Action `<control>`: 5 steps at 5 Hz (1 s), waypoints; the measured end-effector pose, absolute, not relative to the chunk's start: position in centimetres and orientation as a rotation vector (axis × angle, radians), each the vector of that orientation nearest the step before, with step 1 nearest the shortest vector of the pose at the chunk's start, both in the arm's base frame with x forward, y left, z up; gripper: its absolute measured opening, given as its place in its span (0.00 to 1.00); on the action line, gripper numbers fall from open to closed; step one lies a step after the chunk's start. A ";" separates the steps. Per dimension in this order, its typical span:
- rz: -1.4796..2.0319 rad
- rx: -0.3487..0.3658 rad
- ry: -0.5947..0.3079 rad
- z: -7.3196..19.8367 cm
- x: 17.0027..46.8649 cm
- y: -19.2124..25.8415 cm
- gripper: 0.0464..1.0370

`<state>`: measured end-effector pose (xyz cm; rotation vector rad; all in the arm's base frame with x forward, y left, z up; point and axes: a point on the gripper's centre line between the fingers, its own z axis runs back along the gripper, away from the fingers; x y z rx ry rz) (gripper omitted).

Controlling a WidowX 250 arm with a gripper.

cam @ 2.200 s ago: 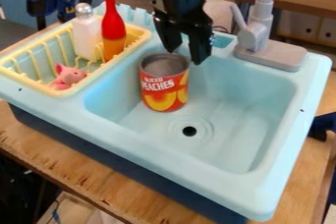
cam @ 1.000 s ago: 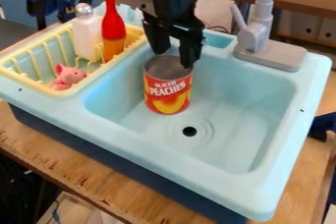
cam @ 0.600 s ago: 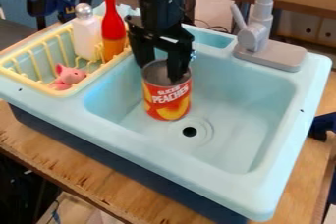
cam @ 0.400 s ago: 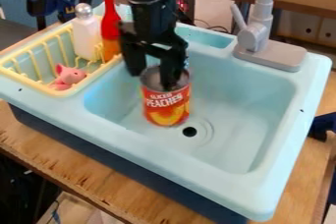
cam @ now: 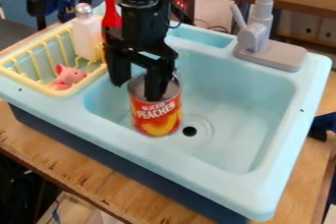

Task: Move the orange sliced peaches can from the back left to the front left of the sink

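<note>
From my remote station I count one can (cam: pixel 156 120), one red bottle (cam: pixel 109 17), one pale shaker (cam: pixel 86 39), one pink toy pig (cam: pixel 70 75), one yellow rack (cam: pixel 29 82), one toy sink (cam: pixel 164 154), one drain hole (cam: pixel 189 131), one grey faucet (cam: pixel 256 34) and one wooden worktop (cam: pixel 82 166).

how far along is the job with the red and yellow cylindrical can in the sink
Looks done: the black two-finger gripper is down at the red and yellow cylindrical can, which has shifted frontward to beside the round black drain hole. In hand: the fingers are apart, one beside the can, one at its top. Left: probably only drawing the gripper up and away; the can is in the light blue sink.
</note>
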<state>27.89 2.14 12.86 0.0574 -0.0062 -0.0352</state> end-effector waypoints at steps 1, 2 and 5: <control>-0.026 0.058 0.013 12.9 27.5 2.1 0.96; -0.008 0.047 0.006 14.0 27.7 1.9 0.96; -0.044 0.028 -0.026 19.6 27.4 1.5 0.96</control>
